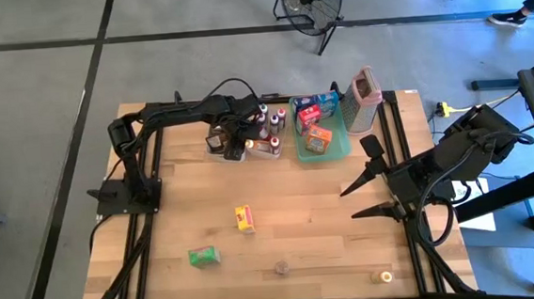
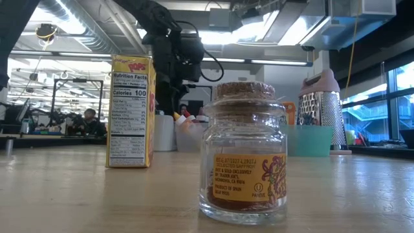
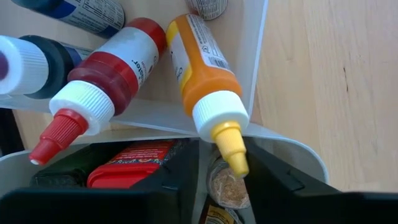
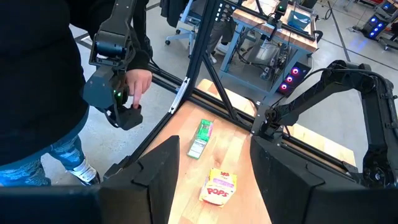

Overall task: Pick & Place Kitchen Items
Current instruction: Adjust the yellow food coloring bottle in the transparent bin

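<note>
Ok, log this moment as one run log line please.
left gripper: in clear tub, fingers around cork-topped jar | right gripper: open, waiting at table's right | yellow box: on table

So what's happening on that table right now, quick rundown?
Left gripper down in a clear tub, fingers either side of a cork-topped jar. Right gripper open, waiting at the table's right. Orange bottle close by.
</note>
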Available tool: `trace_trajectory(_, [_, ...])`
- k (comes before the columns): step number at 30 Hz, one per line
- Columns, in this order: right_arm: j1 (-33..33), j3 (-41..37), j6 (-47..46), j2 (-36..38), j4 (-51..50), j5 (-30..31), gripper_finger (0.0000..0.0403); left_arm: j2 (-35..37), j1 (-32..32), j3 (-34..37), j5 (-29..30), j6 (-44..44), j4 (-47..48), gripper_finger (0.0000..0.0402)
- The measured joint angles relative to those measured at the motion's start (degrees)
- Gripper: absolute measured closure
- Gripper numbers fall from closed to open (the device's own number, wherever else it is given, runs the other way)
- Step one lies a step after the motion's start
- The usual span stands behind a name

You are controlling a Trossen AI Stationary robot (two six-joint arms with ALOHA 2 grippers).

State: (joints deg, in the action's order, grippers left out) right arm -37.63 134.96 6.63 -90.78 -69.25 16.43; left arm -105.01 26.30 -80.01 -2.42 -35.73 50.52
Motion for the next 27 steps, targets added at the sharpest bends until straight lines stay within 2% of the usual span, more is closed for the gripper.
trace_trajectory(13, [0.0,0.0,0.0,0.0,-0.1,0.0,0.0204,0.1,0.0,0.0,1.7,0.0,1.2,0.0389])
trace_trajectory(27, [0.0,0.0,-1.5,0.0,-1.3,-0.1,0.0203,0.1,-0.9,0.0,2.9,-0.2,1.8,0.0401])
